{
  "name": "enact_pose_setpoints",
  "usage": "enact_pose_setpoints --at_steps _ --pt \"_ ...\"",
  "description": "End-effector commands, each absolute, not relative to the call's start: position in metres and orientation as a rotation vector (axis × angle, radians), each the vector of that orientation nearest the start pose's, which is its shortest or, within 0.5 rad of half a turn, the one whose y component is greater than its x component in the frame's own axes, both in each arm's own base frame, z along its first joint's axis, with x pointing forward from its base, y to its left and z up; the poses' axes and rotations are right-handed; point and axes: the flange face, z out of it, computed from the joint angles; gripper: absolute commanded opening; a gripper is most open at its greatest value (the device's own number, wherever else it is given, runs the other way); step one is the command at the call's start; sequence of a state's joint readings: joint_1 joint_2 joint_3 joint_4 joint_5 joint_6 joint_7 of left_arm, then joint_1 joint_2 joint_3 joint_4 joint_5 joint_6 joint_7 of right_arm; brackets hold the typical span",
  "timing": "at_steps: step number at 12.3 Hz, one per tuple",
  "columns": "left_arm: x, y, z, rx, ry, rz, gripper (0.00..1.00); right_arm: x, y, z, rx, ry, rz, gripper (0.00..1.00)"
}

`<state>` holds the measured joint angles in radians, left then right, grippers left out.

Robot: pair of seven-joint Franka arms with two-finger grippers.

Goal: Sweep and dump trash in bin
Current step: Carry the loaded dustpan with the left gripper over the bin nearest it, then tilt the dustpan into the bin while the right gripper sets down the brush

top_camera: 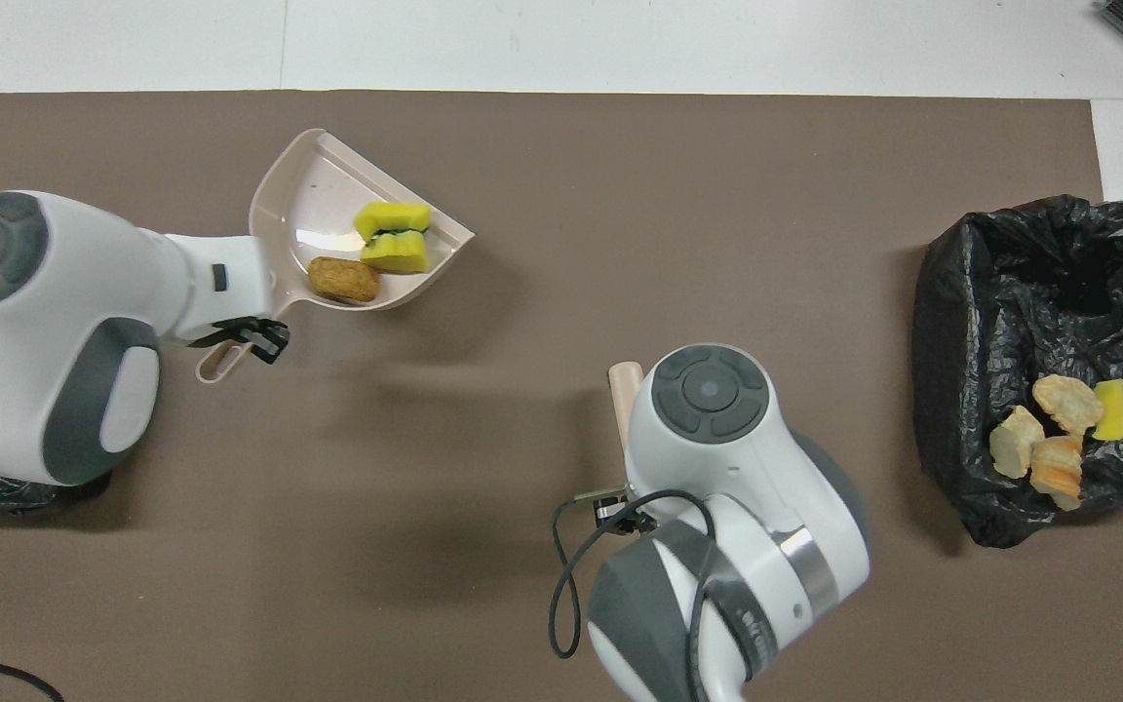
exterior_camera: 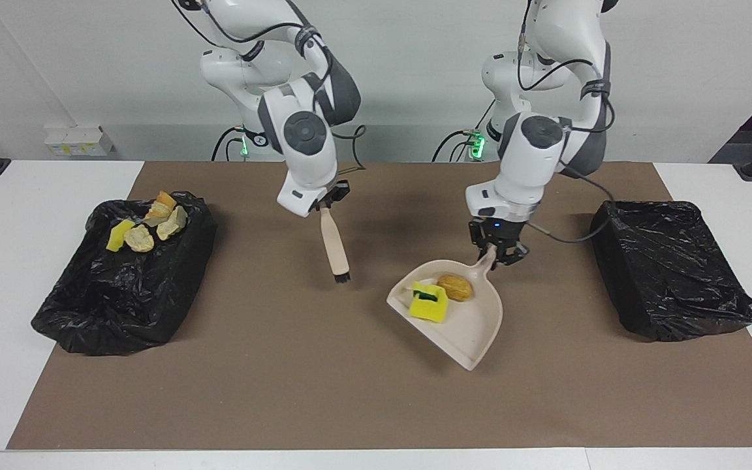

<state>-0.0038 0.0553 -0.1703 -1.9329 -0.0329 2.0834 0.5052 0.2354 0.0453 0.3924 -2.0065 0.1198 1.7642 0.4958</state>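
Left gripper (exterior_camera: 499,256) clamps the handle of the beige plastic dustpan (exterior_camera: 461,326), raised, carrying a yellow green-backed sponge chunk (exterior_camera: 429,303) and a tan bread lump (exterior_camera: 455,287). Keep the pan level until over the black-lined bin (exterior_camera: 670,267). Right gripper (exterior_camera: 328,199), closed, holds the beige brush (exterior_camera: 335,247).

Bare brown mat (exterior_camera: 284,378) fills the frame's lower half. Obstacles: black bins at left (exterior_camera: 125,274) and right (exterior_camera: 670,267) edges, hanging brush (exterior_camera: 335,251) and raised dustpan (exterior_camera: 470,320) at centre.
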Motion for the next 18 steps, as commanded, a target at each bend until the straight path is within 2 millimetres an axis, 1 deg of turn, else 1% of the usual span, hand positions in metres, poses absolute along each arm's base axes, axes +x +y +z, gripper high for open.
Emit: enact_pose_setpoints --at_steps 1,2,3,4,5,6,7,9,10,11,12,13,14,15,16,18 --pt "0.577 -0.022 0.496 -3.032 1.041 -0.188 0.0 0.393 0.357 0.393 -3.157 -0.004 0.485 0.0" --pt "0.579 0.015 0.502 -3.04 1.061 -0.232 0.0 0.375 0.372 0.374 -3.166 -0.021 0.495 0.0" --pt "0.577 0.057 0.505 -3.03 1.088 -0.266 0.0 0.367 0.385 0.357 -3.157 -0.039 0.47 0.0" --pt "0.572 0.096 0.506 -2.984 1.156 -0.281 0.0 0.361 0.392 0.343 -3.151 -0.033 0.45 0.0" --pt "0.566 0.131 0.508 -2.932 1.226 -0.294 0.0 0.354 0.404 0.337 -3.141 -0.024 0.429 0.0" --pt "0.558 0.164 0.511 -2.893 1.271 -0.301 0.0 0.355 0.405 0.338 -3.141 -0.02 0.432 0.15" --pt "0.549 0.192 0.512 -2.866 1.292 -0.302 0.0 0.356 0.406 0.338 -3.142 -0.012 0.434 0.99" --pt "0.53 0.244 0.516 -2.798 1.33 -0.303 0.0 0.367 0.408 0.355 -3.132 -0.01 0.426 1.0" --pt "0.523 0.262 0.523 -2.764 1.35 -0.31 0.0 0.374 0.408 0.368 -3.129 -0.014 0.413 1.0" --pt "0.514 0.283 0.526 -2.736 1.359 -0.302 0.0 0.385 0.403 0.38 -3.13 -0.007 0.384 1.0" --pt "0.505 0.303 0.527 -2.689 1.387 -0.259 0.0 0.395 0.398 0.393 -3.124 0.004 0.367 1.0" --pt "0.498 0.316 0.529 -2.648 1.409 -0.213 0.0 0.406 0.392 0.408 -3.116 -0.002 0.359 1.0" --pt "0.491 0.326 0.526 -2.639 1.415 -0.164 0.0 0.424 0.378 0.429 -3.106 0.003 0.349 1.0" --pt "0.483 0.337 0.527 -2.595 1.446 -0.076 0.0 0.441 0.361 0.45 -3.101 -0.035 0.349 1.0" --pt "0.48 0.343 0.529 -2.518 1.486 0.038 0.0 0.459 0.343 0.471 -3.105 -0.129 0.333 1.0" --pt "0.488 0.348 0.539 -2.363 1.525 0.241 0.0 0.487 0.307 0.51 -3.135 -0.228 0.249 1.0"
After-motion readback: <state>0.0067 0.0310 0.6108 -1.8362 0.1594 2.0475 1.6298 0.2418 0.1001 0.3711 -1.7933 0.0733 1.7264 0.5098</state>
